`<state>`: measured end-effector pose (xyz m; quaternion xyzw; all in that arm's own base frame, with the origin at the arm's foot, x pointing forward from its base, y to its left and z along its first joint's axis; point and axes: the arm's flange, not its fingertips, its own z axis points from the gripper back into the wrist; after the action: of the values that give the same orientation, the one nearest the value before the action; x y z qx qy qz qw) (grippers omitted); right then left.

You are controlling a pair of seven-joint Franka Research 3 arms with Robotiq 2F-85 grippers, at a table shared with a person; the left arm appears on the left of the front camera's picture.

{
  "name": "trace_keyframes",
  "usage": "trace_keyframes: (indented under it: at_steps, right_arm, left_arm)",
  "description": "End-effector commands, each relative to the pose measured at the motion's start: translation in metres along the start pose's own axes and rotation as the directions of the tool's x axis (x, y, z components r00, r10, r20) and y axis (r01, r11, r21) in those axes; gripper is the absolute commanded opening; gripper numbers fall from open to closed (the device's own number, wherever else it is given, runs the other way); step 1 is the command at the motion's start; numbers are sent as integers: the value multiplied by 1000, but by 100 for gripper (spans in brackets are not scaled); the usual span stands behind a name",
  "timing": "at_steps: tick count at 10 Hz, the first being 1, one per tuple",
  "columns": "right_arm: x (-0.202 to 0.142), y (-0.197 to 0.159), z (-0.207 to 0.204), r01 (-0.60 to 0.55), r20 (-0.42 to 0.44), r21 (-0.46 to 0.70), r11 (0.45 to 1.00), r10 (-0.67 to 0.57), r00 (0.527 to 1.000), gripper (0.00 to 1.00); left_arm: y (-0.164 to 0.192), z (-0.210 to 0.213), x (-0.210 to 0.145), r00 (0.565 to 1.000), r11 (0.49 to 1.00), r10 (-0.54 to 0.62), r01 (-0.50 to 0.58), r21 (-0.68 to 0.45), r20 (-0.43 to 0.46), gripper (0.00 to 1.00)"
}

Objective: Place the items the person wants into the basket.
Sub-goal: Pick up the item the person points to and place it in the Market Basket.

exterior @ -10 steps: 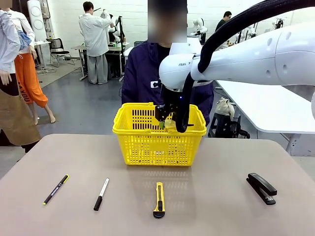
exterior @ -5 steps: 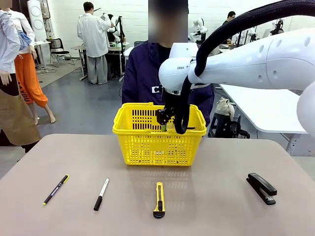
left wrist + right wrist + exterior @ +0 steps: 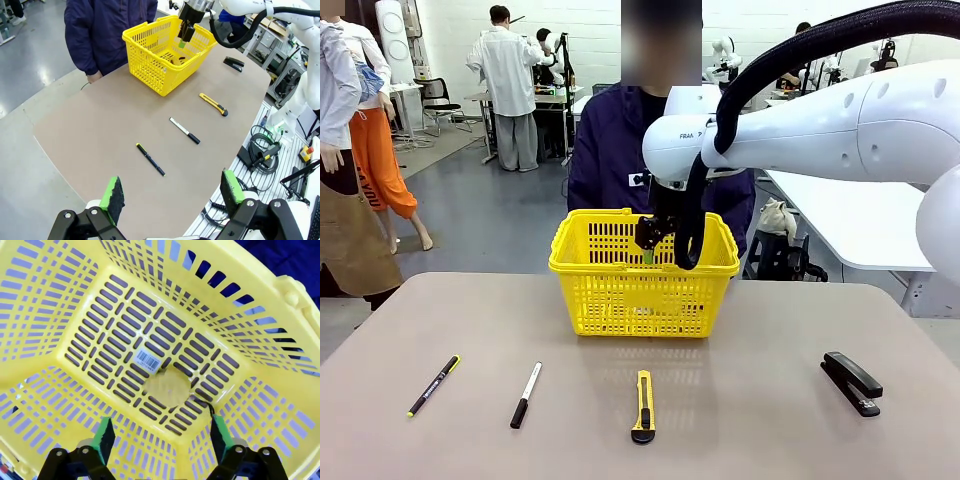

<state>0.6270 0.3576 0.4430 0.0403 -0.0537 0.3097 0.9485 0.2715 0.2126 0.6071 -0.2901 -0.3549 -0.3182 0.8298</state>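
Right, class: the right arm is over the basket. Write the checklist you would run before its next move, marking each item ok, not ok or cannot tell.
1. Right gripper open and empty: ok.
2. Tape measure inside the basket, below the right gripper: ok.
3. Tape measure settled on the basket floor: cannot tell, it is blurred.
4. Utility knife and stapler lying apart on the table, free to pick: ok.
5. Left gripper open, well away from the basket: ok.
6. Which item the person wants next: cannot tell.
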Motion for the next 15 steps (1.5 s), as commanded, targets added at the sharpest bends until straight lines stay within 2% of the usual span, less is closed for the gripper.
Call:
trace_keyframes:
  at_steps: [1, 4, 6, 7, 8, 10, 11, 13, 14, 15]
  right_arm:
    - [-1, -1, 2, -23, 5, -5, 1000, 23, 1000, 100]
    - [-2, -2, 2, -28, -1, 1, 1000, 28, 1000, 100]
    - [-26, 10, 30, -26, 29, -5, 1000, 26, 999, 100]
    - [-59, 25, 61, -16, 82, -60, 998, 21, 996, 100]
    - [-109, 44, 93, 2, 140, -121, 993, 15, 990, 100]
    - [-201, 57, 130, 60, 216, -174, 983, -21, 976, 100]
    - [-242, 52, 136, 103, 244, -182, 978, -57, 968, 100]
    - [-301, 28, 130, 173, 285, -159, 972, -122, 951, 100]
    - [-327, 15, 124, 191, 312, -131, 973, -142, 939, 100]
    - [-338, 9, 121, 197, 328, -116, 974, -150, 933, 100]
  left_arm:
    - [0, 2, 1, 1000, 1000, -18, 18, -9, 19, 100]
    - [0, 2, 1, 1000, 1000, -18, 18, -9, 19, 100]
    - [0, 2, 1, 1000, 1000, -18, 18, -9, 19, 100]
    - [0, 2, 1, 1000, 1000, -18, 18, -9, 19, 100]
    - [0, 2, 1, 1000, 1000, -18, 18, -9, 19, 100]
    - [0, 2, 1, 1000, 1000, -18, 18, -9, 19, 100]
    - [0, 2, 1, 1000, 1000, -18, 18, -9, 19, 100]
    - [0, 2, 1, 1000, 1000, -18, 18, -9, 19, 100]
    - [0, 2, 1, 1000, 1000, -18, 18, -9, 19, 100]
    - [0, 2, 1, 1000, 1000, -18, 18, -9, 19, 100]
